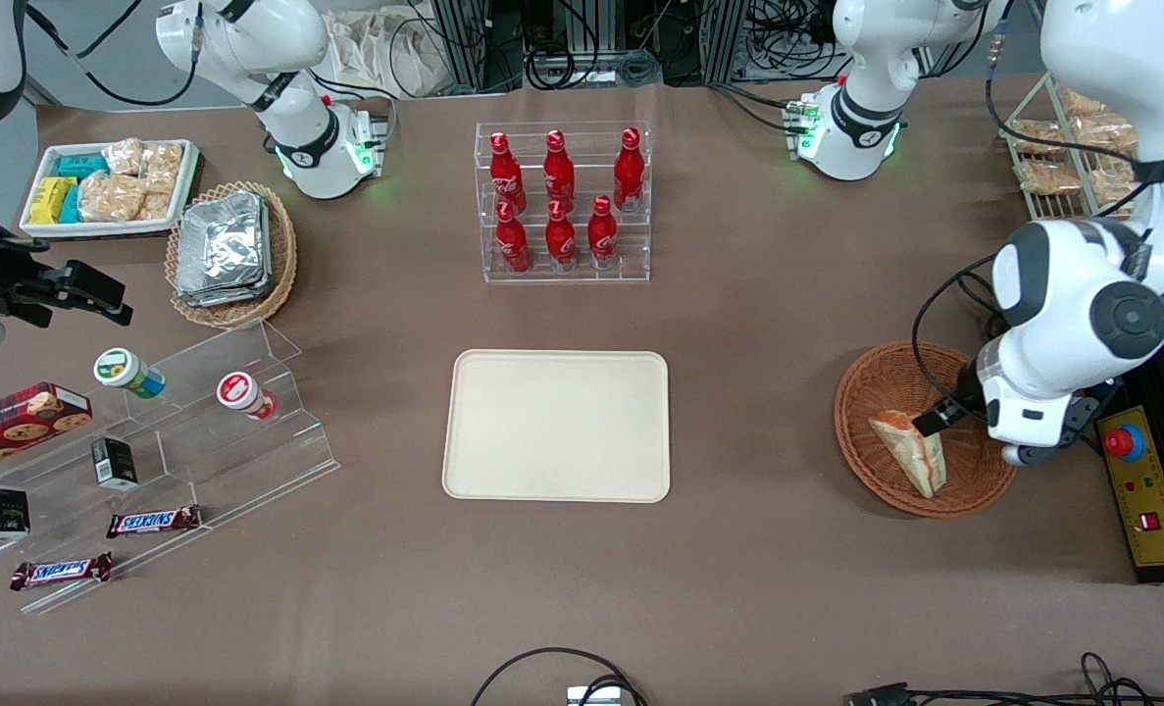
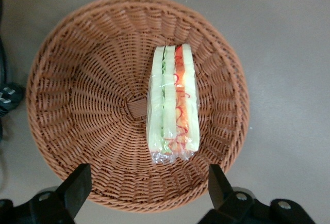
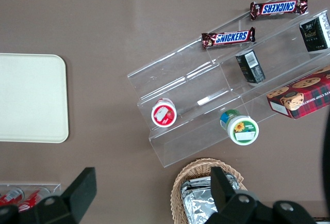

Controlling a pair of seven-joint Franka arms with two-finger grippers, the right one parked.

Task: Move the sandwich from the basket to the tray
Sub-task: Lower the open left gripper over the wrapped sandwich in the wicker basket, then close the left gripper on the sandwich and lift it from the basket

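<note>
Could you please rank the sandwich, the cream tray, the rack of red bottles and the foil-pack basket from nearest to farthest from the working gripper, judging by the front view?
The gripper, fingers open, hovers over the basket.
1. Sandwich: directly beneath it, in the basket.
2. Tray: mid-table.
3. Bottle rack: farther from the front camera than the tray.
4. Foil-pack basket: toward the parked arm's end.

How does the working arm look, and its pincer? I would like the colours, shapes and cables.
The left arm has glossy white rounded shells with dark grey rings and a round dark joint cap. A black cable loops beside it. Its base shows a black band with a white mark and green lights. The pincer, above the basket holding the sandwich, has black wedge-shaped fingers, wide apart.
</note>
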